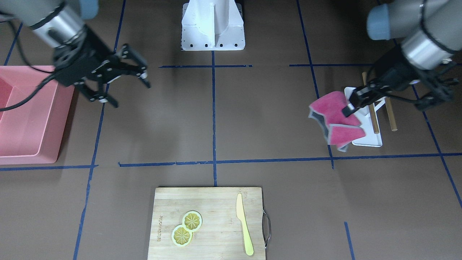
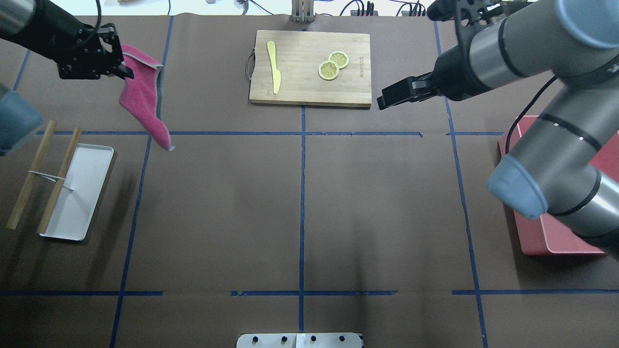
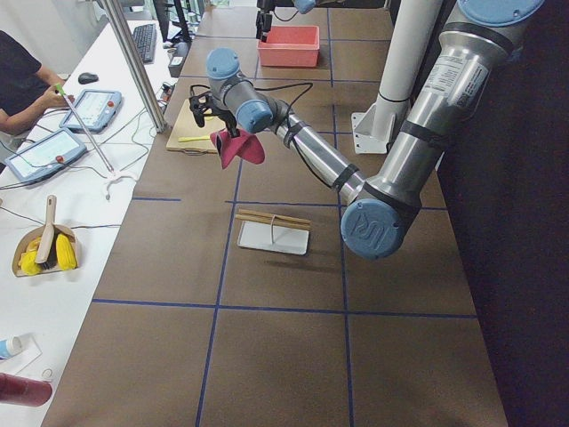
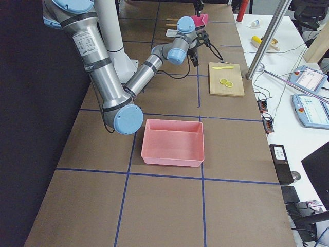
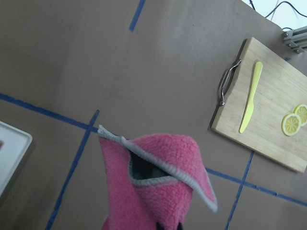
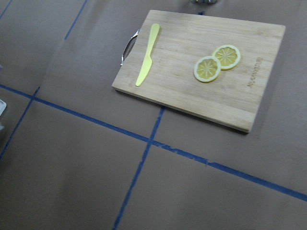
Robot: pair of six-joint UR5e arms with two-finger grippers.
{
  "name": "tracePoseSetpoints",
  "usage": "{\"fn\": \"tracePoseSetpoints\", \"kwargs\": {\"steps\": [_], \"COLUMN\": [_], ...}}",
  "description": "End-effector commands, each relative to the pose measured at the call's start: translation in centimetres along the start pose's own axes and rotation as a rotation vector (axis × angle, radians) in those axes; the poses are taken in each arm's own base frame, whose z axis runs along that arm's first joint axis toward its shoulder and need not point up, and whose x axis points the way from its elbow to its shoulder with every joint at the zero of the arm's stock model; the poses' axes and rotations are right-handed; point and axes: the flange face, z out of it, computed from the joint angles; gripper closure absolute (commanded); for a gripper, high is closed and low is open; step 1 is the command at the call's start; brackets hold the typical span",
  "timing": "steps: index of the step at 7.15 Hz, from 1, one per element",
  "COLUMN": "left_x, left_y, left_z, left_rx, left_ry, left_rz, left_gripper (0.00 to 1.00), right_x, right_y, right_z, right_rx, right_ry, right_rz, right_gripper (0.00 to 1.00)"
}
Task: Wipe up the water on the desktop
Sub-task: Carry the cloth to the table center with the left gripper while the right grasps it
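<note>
The desktop (image 2: 300, 203) is a dark-brown surface divided by blue tape lines; I see no water on it. My left gripper (image 2: 125, 70) is shut on a pink cloth (image 2: 142, 101) with a grey edge and holds it hanging in the air beyond the white tray. The front view shows the same gripper (image 1: 348, 110) and cloth (image 1: 337, 121). In the left wrist view the cloth (image 5: 153, 187) fills the lower middle. My right gripper (image 1: 130, 94) is open and empty, above the desktop near the pink bin; it also shows in the overhead view (image 2: 384, 100).
A bamboo cutting board (image 2: 309, 87) with a yellow knife (image 2: 274, 65) and two lemon slices (image 2: 332, 65) lies at the far middle. A white tray (image 2: 77, 193) with two wooden sticks is at the left. A pink bin (image 1: 32, 115) is on the right arm's side.
</note>
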Motion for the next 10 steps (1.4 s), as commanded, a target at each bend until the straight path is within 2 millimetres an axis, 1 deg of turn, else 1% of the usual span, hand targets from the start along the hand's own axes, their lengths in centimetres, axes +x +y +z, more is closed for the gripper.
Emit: {"fn": "tracePoseSetpoints", "kwargs": {"steps": [1,2,3,4,5,6,8,9,10], "left_x": [4.5,6.9,8.1,10.0,11.6,12.7,13.1,13.2,13.6], "left_y": [2.9,4.4,6.0,7.0,9.4,11.0,14.2,14.9,15.3], "left_z": [2.8,4.4,5.5,5.1,5.9,6.4,8.0,8.2,7.7], "left_rx": [0.005,0.009,0.001,-0.021,-0.066,-0.096,-0.149,-0.161,-0.173], "left_ry": [0.081,0.122,0.144,0.169,0.175,0.178,0.159,0.156,0.162], "left_rz": [-0.131,-0.203,-0.257,-0.346,-0.388,-0.417,-0.411,-0.429,-0.474], "left_gripper": [0.99,0.99,0.99,0.99,0.99,0.99,0.99,0.99,0.99], "right_x": [-8.0,-10.6,-12.9,-14.0,-14.6,-14.7,-14.8,-14.8,-14.7], "right_y": [3.4,5.7,7.9,9.2,9.3,9.5,9.5,9.7,9.7], "right_z": [2.6,4.1,5.8,6.8,6.8,6.9,7.1,7.4,7.8], "right_rx": [0.095,0.17,0.215,0.233,0.258,0.262,0.277,0.28,0.28], "right_ry": [-0.031,-0.067,-0.047,-0.026,-0.014,-0.023,-0.015,-0.007,-0.001], "right_rz": [-0.088,-0.134,-0.163,-0.205,-0.247,-0.25,-0.248,-0.248,-0.246], "right_gripper": [0.0,0.0,0.0,0.0,0.0,0.0,0.0,0.0,0.0]}}
